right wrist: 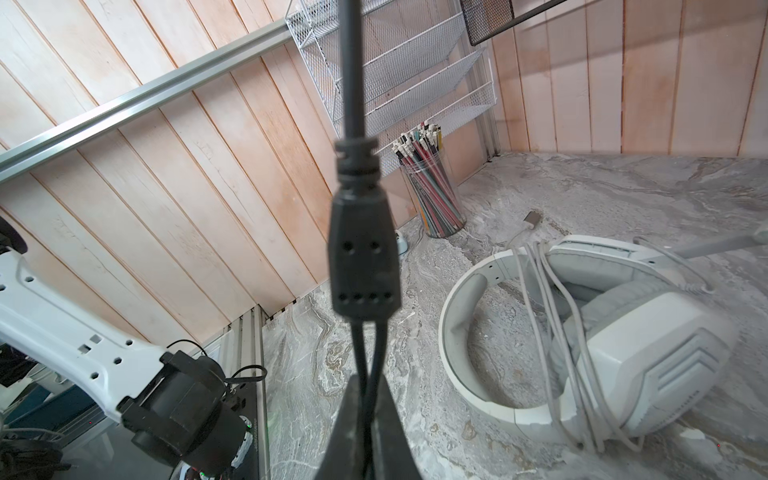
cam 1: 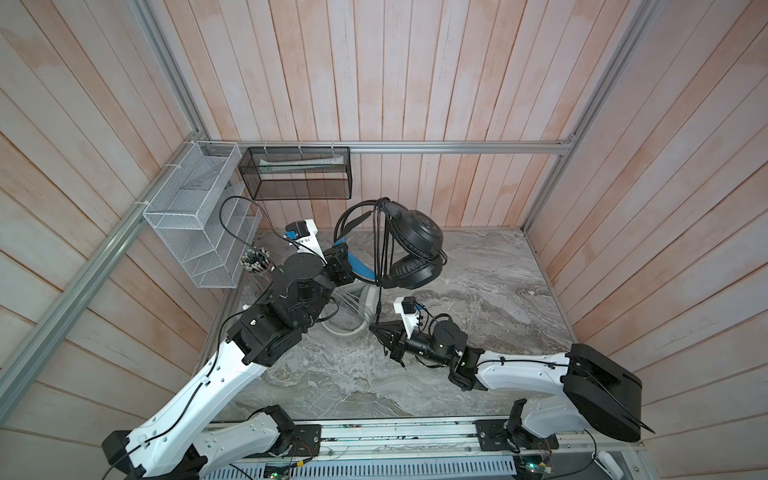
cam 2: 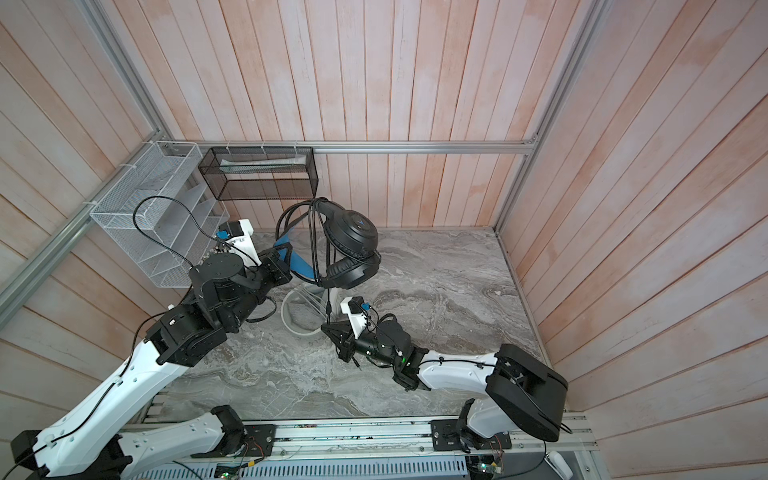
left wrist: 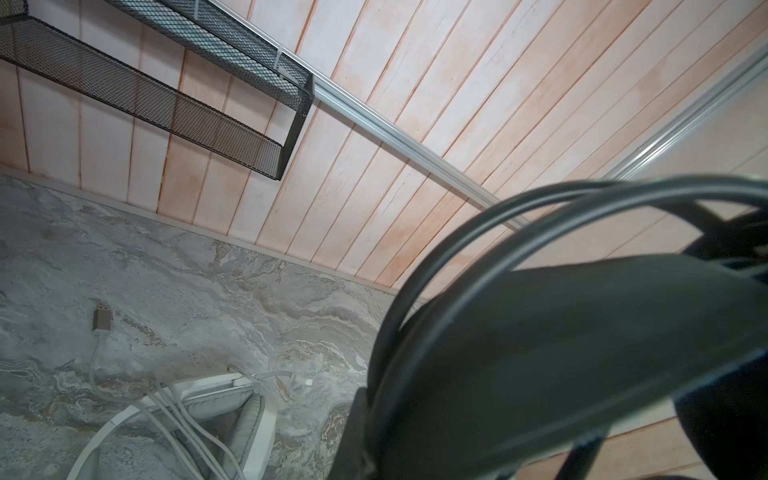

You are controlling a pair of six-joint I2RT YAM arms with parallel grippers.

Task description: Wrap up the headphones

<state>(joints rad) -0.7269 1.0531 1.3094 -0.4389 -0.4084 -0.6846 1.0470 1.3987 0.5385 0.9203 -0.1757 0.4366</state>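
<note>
The black headphones (cam 1: 419, 232) (cam 2: 353, 232) hang in the air above the marble table. My left gripper (cam 1: 345, 259) (cam 2: 286, 262) is shut on their blue-lined headband (left wrist: 582, 332); one dark finger (left wrist: 356, 436) shows beside the band. Their black cable (cam 1: 380, 257) (cam 2: 316, 249) is looped over the headband and drops straight down. My right gripper (cam 1: 376, 328) (cam 2: 328, 328) (right wrist: 368, 399) is shut on the two thin strands just below the cable's splitter block (right wrist: 363, 253). The white headphones (right wrist: 648, 353) (left wrist: 216, 395) (cam 1: 345, 328) lie on the table beneath, grey-white cable across them.
A white mesh organiser (cam 1: 195, 220) and a black mesh basket (cam 1: 299, 172) hang on the back-left walls. A clear cup of pencils (cam 1: 255, 264) (right wrist: 436, 199) stands in the left corner. The white cable's USB plug (left wrist: 102, 318) (right wrist: 532, 218) lies on the table (cam 1: 478, 291).
</note>
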